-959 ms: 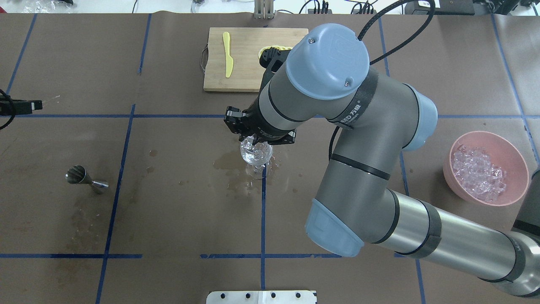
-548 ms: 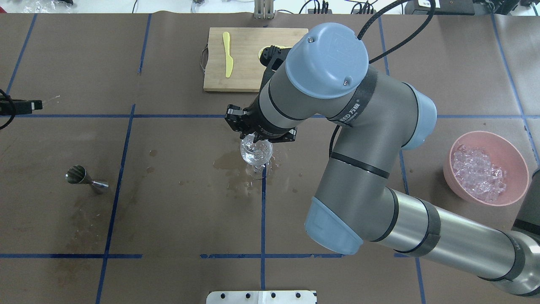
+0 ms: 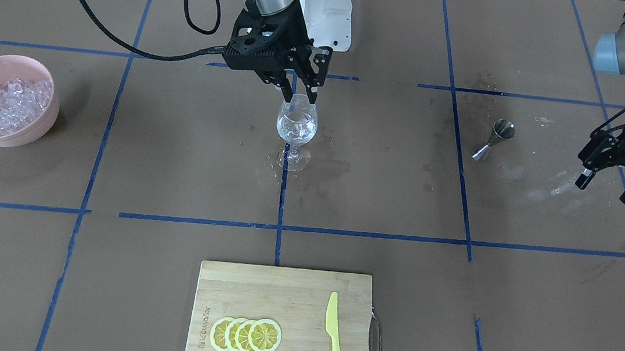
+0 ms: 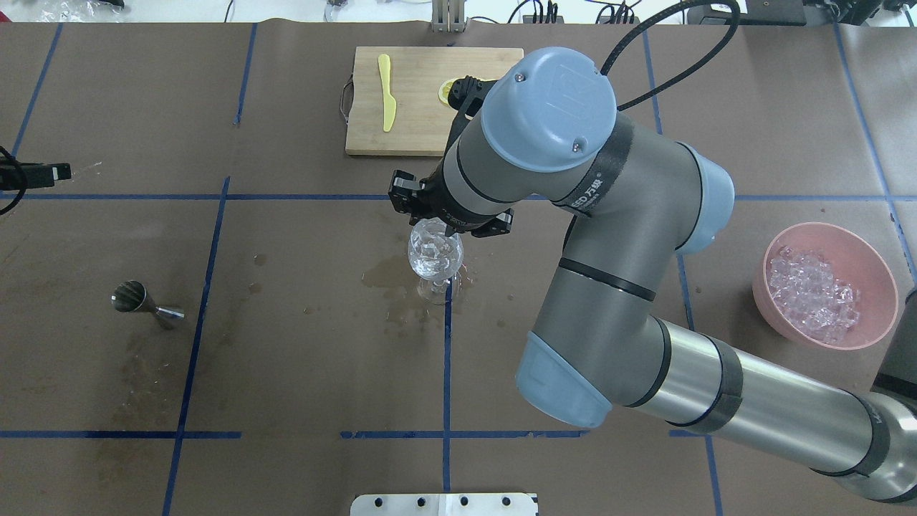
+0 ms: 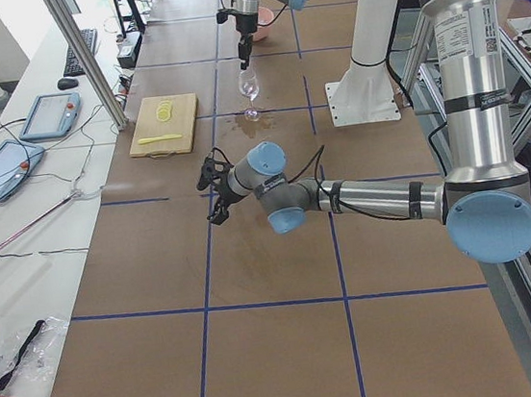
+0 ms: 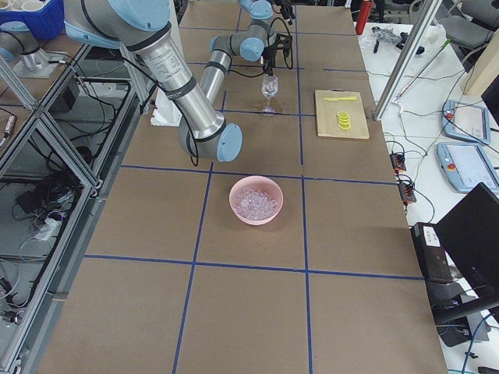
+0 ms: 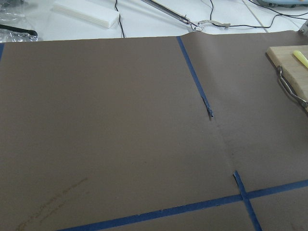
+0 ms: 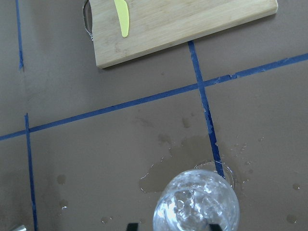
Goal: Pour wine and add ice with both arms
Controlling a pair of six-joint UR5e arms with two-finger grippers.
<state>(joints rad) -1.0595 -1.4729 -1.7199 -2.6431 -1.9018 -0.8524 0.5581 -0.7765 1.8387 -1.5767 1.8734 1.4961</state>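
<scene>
At the robot's far left, the left gripper [image 3: 605,191] hangs above the table, fingers apart with nothing between them. Next, a metal measuring cup [image 4: 147,302] lies on its side. In the middle the wine glass [image 4: 435,258] stands in a wet patch [image 4: 387,276] with ice cubes [image 8: 190,204] inside; the wine cannot be told from them. The right gripper [image 3: 298,95] hovers just over its rim, fingers spread. At the right, a pink bowl [image 4: 863,247] holds a heap of ice [image 4: 813,294]

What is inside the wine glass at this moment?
The wine glass holds a few clear ice cubes in its bowl. Whether liquid lies beneath them cannot be told; both are transparent.
</scene>
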